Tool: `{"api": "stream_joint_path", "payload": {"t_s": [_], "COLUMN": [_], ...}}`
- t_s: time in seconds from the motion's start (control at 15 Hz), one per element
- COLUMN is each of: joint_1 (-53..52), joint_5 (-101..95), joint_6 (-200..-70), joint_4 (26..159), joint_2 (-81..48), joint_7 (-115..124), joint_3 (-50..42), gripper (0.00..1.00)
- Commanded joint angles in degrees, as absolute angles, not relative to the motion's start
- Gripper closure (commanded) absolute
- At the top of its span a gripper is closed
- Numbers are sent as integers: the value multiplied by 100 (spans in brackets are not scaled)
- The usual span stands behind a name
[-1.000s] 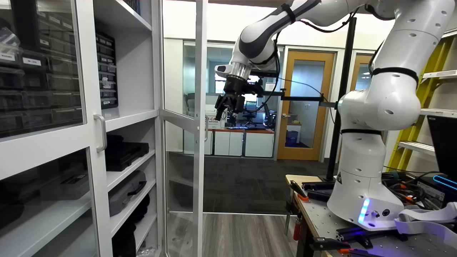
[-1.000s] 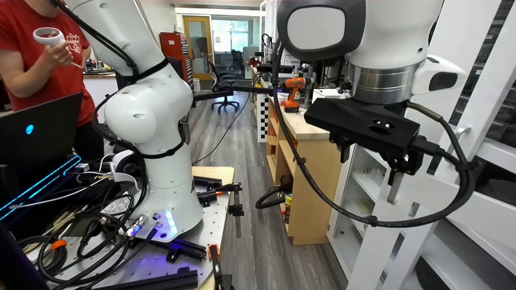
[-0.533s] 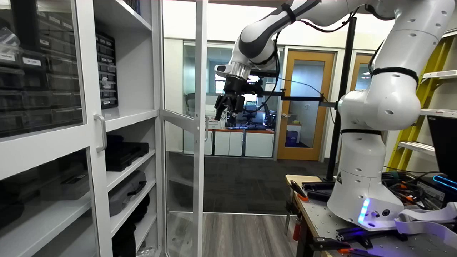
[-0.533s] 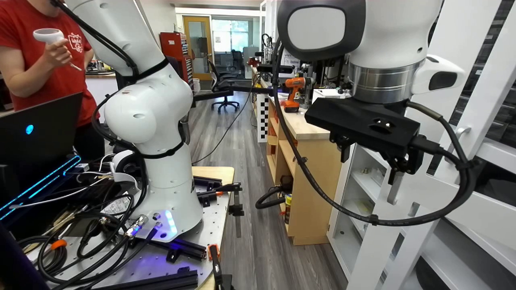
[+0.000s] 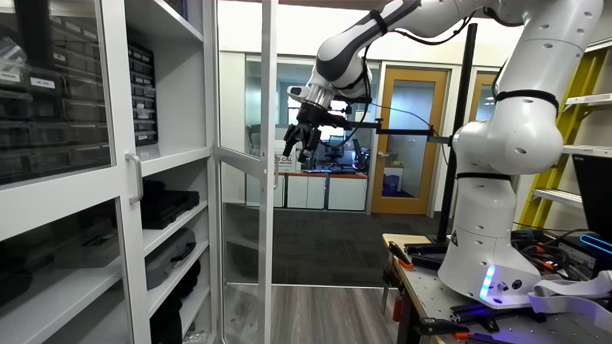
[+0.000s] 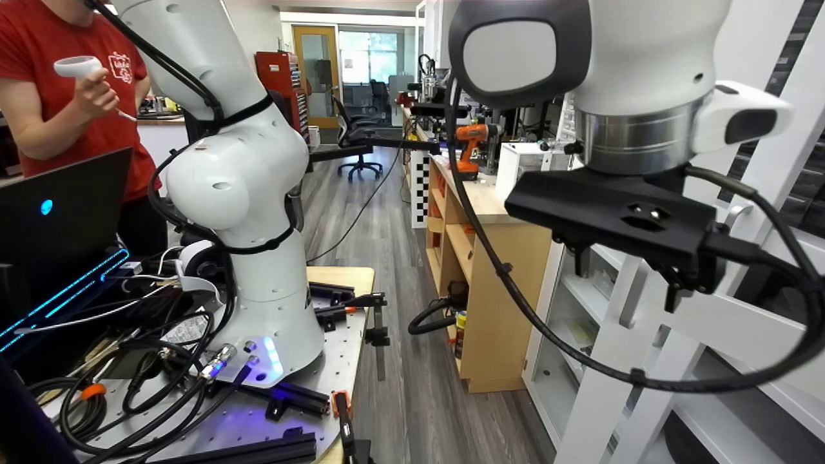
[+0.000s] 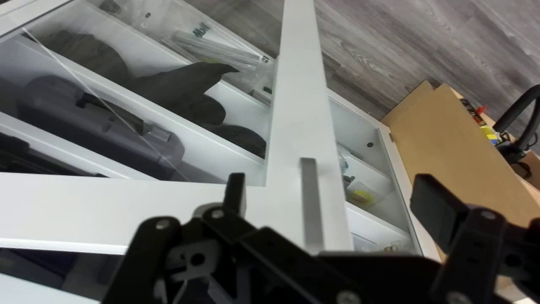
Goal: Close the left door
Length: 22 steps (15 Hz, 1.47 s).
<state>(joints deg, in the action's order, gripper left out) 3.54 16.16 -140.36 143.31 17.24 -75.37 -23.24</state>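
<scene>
The left door (image 5: pixel 267 215) stands open, swung out from the cabinet, its white frame around clear glass. Its frame also shows in an exterior view (image 6: pixel 606 380) and in the wrist view (image 7: pixel 301 109). Its slim vertical handle (image 7: pixel 311 202) lies between my fingers in the wrist view, apparently beyond the fingertips. The handle also shows in an exterior view (image 6: pixel 633 296). My gripper (image 7: pixel 335 196) is open and empty, with its fingers spread wide. In an exterior view the gripper (image 5: pixel 295 150) hangs beside the door's outer edge, near handle height. I see no contact with the door.
The matching glass door (image 5: pixel 116 105) has dark bins behind it. Cabinet shelves (image 5: pixel 177 155) hold black and grey cases. A wooden bench (image 6: pixel 506 290) with an orange drill (image 6: pixel 472 148) stands beyond. My table (image 6: pixel 351 283) carries clamps and cables. A person (image 6: pixel 64 109) stands behind it.
My gripper has moved slightly toward the cabinet and tilted, shifting right and a little down in an exterior view. The door has not visibly moved.
</scene>
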Motion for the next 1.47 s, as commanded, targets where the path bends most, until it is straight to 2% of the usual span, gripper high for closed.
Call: {"api": "stream_joint_path", "payload": {"t_s": [0.0, 0.27, 0.33, 0.6, 1.4], "joint_1": [148, 709, 829, 977, 1015], "joint_5": [2731, 3925, 3556, 3699, 3644], "joint_6": [-14460, -14124, -14308, -14322, -14319], "joint_4": [13530, 12795, 13235, 12877, 12878], "joint_2": [477, -446, -26, -474, -447], "joint_7": [-8865, -10067, -9616, -9781, -9758], "joint_3": [-2759, -2329, -2156, -1975, -1936], "gripper": [0, 0, 0, 0, 0]}}
